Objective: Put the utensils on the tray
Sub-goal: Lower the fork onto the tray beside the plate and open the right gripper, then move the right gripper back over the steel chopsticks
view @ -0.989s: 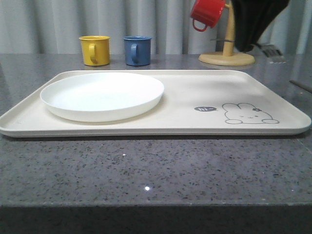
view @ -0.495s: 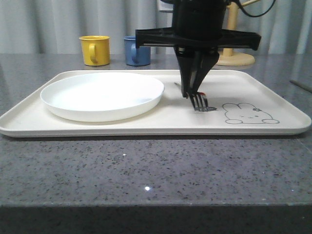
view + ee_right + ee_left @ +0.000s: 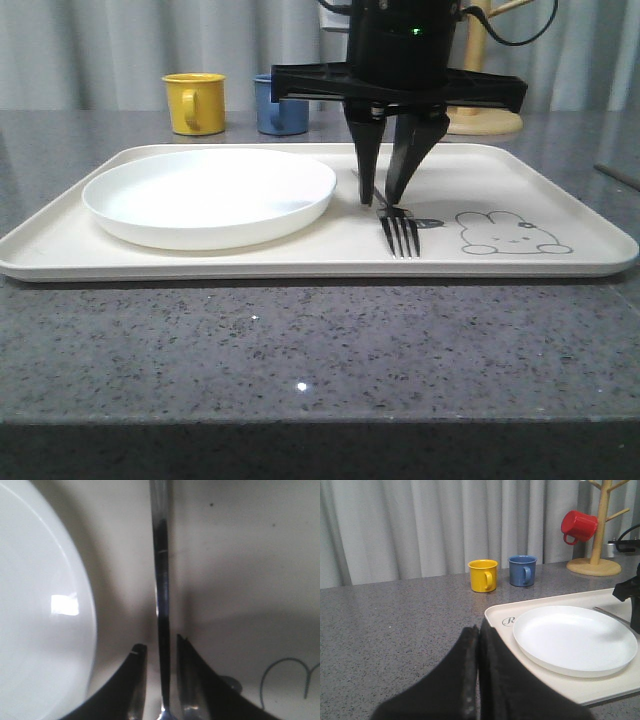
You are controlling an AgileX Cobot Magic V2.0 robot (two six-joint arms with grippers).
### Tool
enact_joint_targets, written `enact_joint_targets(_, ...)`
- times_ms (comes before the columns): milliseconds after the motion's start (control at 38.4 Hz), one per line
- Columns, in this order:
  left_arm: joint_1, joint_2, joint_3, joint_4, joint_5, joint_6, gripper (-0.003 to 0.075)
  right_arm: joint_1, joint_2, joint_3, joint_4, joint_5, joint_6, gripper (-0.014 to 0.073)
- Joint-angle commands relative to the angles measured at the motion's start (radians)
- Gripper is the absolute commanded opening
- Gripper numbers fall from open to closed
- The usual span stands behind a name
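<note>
Silver fork (image 3: pixel 400 232), one, is lying on the tray (image 3: pixel 560 180) beside one plate (image 3: pixel 210 195); right gripper (image 3: pixel 386 192) is straddling it, jaws slightly parted, gripping nothing.

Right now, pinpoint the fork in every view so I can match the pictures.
Front view: fork flat on the tray, between white plate and rabbit drawing, tines toward camera.
Left wrist view: thin handle beside the plate's rim.
Right wrist view: handle running alongside the plate's rim.
Shared landmark: the white plate.
</note>
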Motion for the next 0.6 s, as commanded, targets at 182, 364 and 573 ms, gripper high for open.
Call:
enact_joint_targets(182,0.002,0.008,-0.027,-0.014,-0.077,-0.012,-0.0018,-0.002,-0.057,-0.057,0.004,0.004,0.0,0.03)
enact_joint_targets(364,0.002,0.008,-0.027,-0.014,-0.077,-0.012,-0.0018,-0.043,-0.1,-0.129,-0.002,0.099,-0.099,0.03)
enact_joint_targets(573,0.002,0.008,-0.027,-0.014,-0.077,-0.012,-0.0018,-0.174,-0.177,-0.143,-0.001,0.178,-0.239,0.03)
